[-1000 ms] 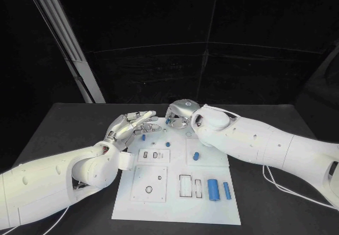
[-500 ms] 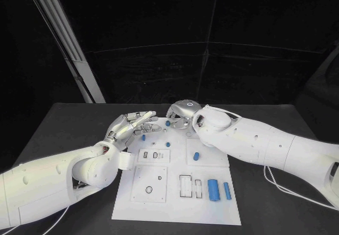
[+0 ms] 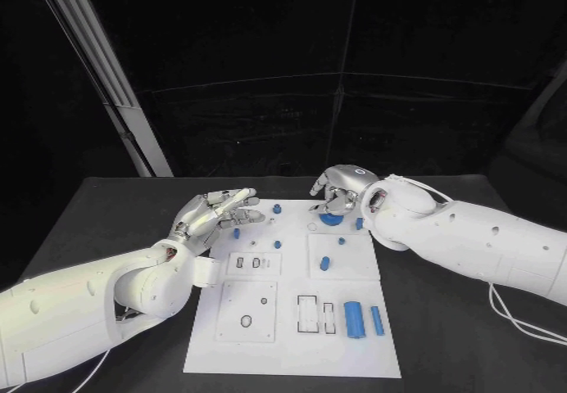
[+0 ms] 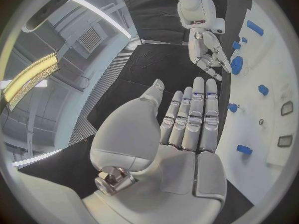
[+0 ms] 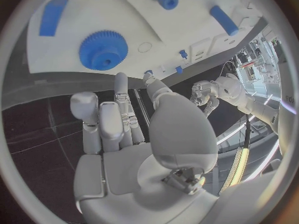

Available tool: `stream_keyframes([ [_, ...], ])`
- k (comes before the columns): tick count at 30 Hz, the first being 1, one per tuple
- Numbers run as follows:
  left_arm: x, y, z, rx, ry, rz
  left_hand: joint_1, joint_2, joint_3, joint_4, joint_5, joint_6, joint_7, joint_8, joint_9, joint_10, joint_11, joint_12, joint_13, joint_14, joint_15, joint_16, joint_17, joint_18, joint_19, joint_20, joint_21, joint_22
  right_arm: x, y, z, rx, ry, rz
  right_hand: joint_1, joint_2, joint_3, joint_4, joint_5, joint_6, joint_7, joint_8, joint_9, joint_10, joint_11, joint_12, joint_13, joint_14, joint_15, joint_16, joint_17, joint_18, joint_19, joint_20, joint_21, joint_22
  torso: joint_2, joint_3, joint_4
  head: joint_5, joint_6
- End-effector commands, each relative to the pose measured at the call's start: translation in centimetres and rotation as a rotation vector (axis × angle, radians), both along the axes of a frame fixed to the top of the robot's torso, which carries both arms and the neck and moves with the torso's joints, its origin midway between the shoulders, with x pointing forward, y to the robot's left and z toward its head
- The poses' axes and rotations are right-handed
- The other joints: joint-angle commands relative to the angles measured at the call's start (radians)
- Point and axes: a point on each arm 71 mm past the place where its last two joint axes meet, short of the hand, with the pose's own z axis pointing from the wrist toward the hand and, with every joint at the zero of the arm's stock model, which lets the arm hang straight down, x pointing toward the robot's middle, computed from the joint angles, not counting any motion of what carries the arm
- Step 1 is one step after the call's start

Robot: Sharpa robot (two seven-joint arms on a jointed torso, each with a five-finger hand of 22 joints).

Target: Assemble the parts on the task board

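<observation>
The white task board (image 3: pixel 296 344) lies mid-table. A blue gear (image 3: pixel 332 219) sits near its far edge, with my right hand (image 3: pixel 342 188) just above it, fingers hanging down and holding nothing. From the right wrist, the gear (image 5: pixel 103 50) lies on the board beyond the fingertips (image 5: pixel 121 79). My left hand (image 3: pixel 219 211) hovers over the board's far left corner, fingers straight and together, empty. From the left wrist, this hand (image 4: pixel 187 124) is flat, with the right hand (image 4: pixel 209 50) and gear (image 4: pixel 236 64) beyond. Small blue pegs (image 3: pixel 278 244) and a short cylinder (image 3: pixel 324 264) lie mid-board.
Two longer blue cylinders (image 3: pixel 353 316) lie side by side at the board's near right. Rectangular slots (image 3: pixel 308 313) and a round-holed plate (image 3: pixel 247 321) are in the near half. A blue bar (image 5: pixel 52 16) lies beside the gear. Black table surrounds the board.
My right hand has shifted to the right along the board's far edge, uncovering the blue gear beneath it. The left hand has hardly moved.
</observation>
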Motion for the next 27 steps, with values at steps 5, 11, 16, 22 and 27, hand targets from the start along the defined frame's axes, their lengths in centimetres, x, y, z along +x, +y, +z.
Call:
stream_keyframes([
  [5, 0.1, 0.1, 0.1, -0.006, -0.014, 0.003, -0.001, 0.009, -0.004, -0.008, -0.003, 0.010, -0.004, -0.004, 0.001, 0.012, -0.004, 0.000, 0.000, 0.009, 0.002, -0.008, 0.003, 0.015, 0.006, 0.000, -0.006, -0.003, -0.1, -3.0, -0.7, -0.001, 0.183, -0.119, 0.145, 0.003, -0.172, 0.170, 0.016, -0.053, 0.013, 0.022, 0.001, -0.087, 0.012, 0.479, 0.509, 0.026, 0.007, 0.054, 0.065, -0.031, 0.052, 0.010, 0.087, 0.145, -0.002, 0.0056, -0.0020, -0.008, 0.003],
  [11, 0.1, 0.1, 0.0, -0.004, -0.012, 0.002, -0.001, 0.009, -0.004, -0.008, -0.003, 0.010, -0.004, -0.004, 0.001, 0.012, -0.004, 0.000, 0.000, 0.009, 0.002, -0.008, 0.003, 0.015, 0.006, 0.000, -0.006, -0.003, 0.1, -4.1, -1.0, -0.031, 0.214, -0.141, 0.203, 0.003, -0.190, 0.230, 0.025, -0.064, 0.016, 0.037, 0.001, -0.084, 0.018, 0.603, 0.646, 0.025, 0.008, 0.063, 0.071, -0.037, 0.058, 0.017, 0.106, 0.176, 0.000, 0.0060, 0.0011, -0.013, 0.004],
  [16, 0.1, 0.1, -0.1, -0.003, -0.010, 0.001, -0.001, 0.009, -0.004, -0.008, -0.003, 0.011, -0.005, -0.003, 0.001, 0.013, -0.004, 0.000, 0.000, 0.009, 0.002, -0.009, 0.003, 0.015, 0.006, 0.000, -0.006, -0.003, 0.3, -4.2, -1.1, -0.039, 0.218, -0.141, 0.219, 0.006, -0.191, 0.235, 0.054, -0.068, 0.017, 0.041, 0.001, -0.097, 0.019, 0.607, 0.653, 0.023, 0.009, 0.062, 0.066, -0.037, 0.056, 0.018, 0.109, 0.179, 0.000, 0.0065, 0.0022, -0.017, 0.001],
  [22, 0.1, 0.1, -0.1, -0.001, -0.008, 0.000, -0.001, 0.009, -0.004, -0.008, -0.003, 0.011, -0.005, -0.003, 0.001, 0.013, -0.004, 0.000, 0.000, 0.009, 0.002, -0.009, 0.003, 0.015, 0.006, 0.000, -0.006, -0.003, 0.4, -3.9, -1.1, -0.051, 0.204, -0.122, 0.228, 0.007, -0.193, 0.235, 0.068, -0.069, 0.018, 0.046, 0.001, -0.087, 0.020, 0.641, 0.692, 0.023, 0.010, 0.063, 0.065, -0.038, 0.059, 0.019, 0.114, 0.188, 0.001, 0.0051, 0.0093, -0.023, -0.001],
  [27, 0.1, 0.1, -0.2, 0.001, -0.005, 0.000, -0.001, 0.009, -0.004, -0.008, -0.003, 0.011, -0.005, -0.003, 0.001, 0.013, -0.004, 0.000, 0.000, 0.009, 0.002, -0.009, 0.003, 0.015, 0.006, 0.000, -0.006, -0.003, 0.2, -3.6, -0.9, -0.047, 0.180, -0.103, 0.234, 0.013, -0.194, 0.234, 0.079, -0.061, 0.016, 0.055, 0.003, -0.073, 0.018, 0.680, 0.733, 0.023, 0.009, 0.065, 0.067, -0.041, 0.065, 0.019, 0.122, 0.204, 0.000, 0.0050, 0.0110, -0.024, -0.001],
])
